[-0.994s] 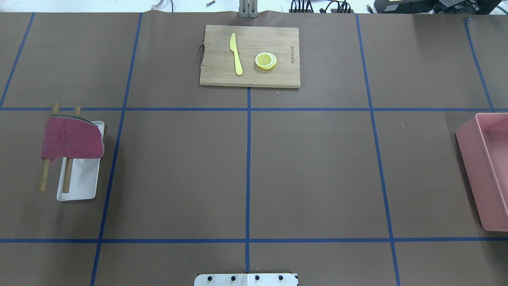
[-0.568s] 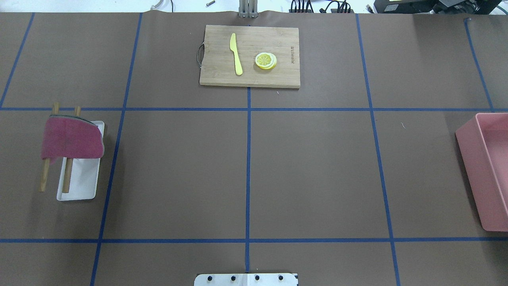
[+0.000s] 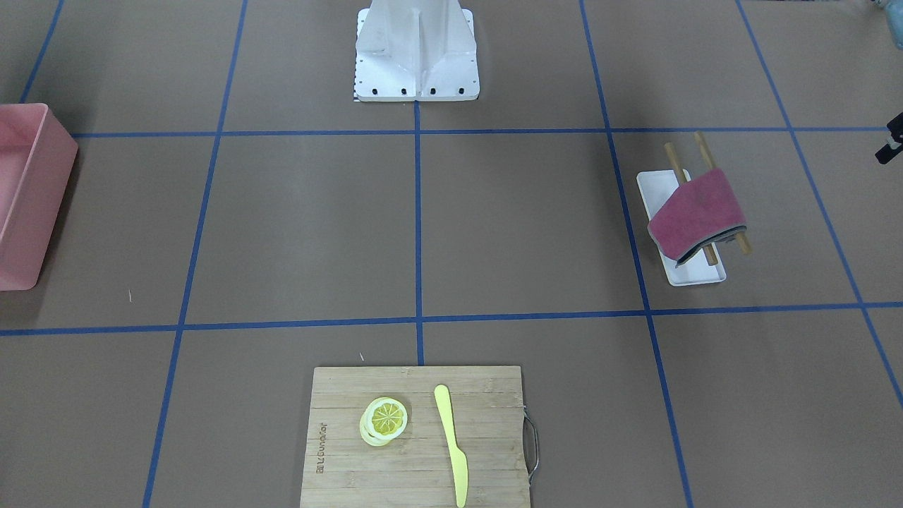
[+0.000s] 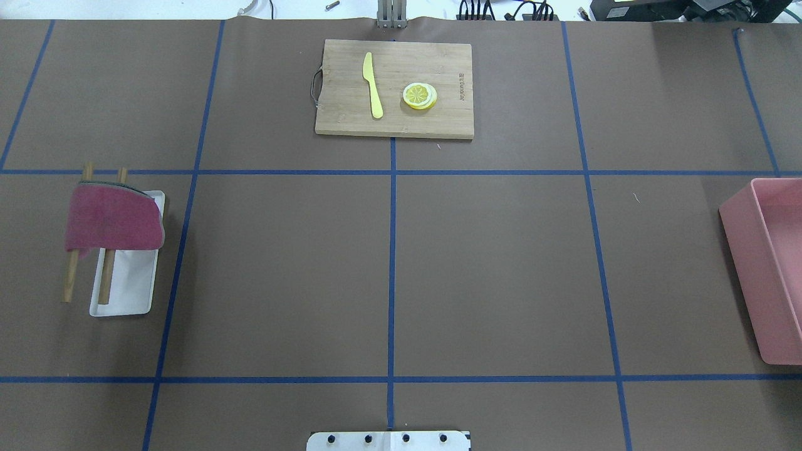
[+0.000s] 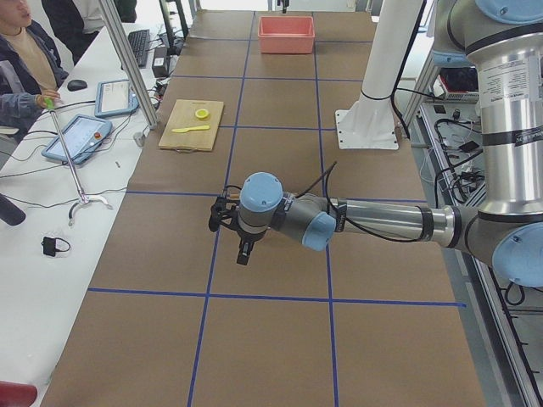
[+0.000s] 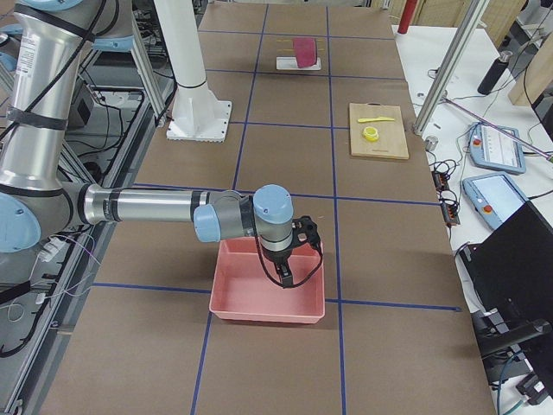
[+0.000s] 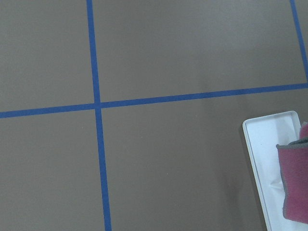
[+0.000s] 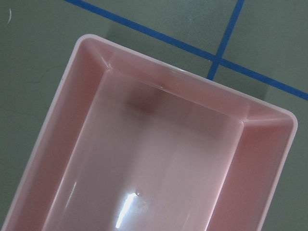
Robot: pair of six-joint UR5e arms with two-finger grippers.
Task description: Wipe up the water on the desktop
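Note:
The brown desktop [image 4: 501, 269] with its blue tape grid shows no water that I can make out. A red cloth [image 4: 113, 219] hangs over two wooden rods [image 4: 108, 275] above a white tray [image 4: 128, 288] at the left. The cloth [image 7: 296, 183] and the tray [image 7: 267, 149] show at the right edge of the left wrist view. My left gripper [image 5: 244, 250] hovers over the desktop just outside the tray. My right gripper [image 6: 288, 275] hangs over the pink bin [image 6: 268, 298]. Both are open.
A bamboo cutting board [image 4: 395, 88] at the far middle carries a yellow knife [image 4: 373, 84] and lemon slices [image 4: 420, 95]. The pink bin [image 4: 774, 269] stands at the right edge. The robot's base [image 3: 416, 53] is at the near middle. Operators [image 5: 25, 59] sit beyond the far edge.

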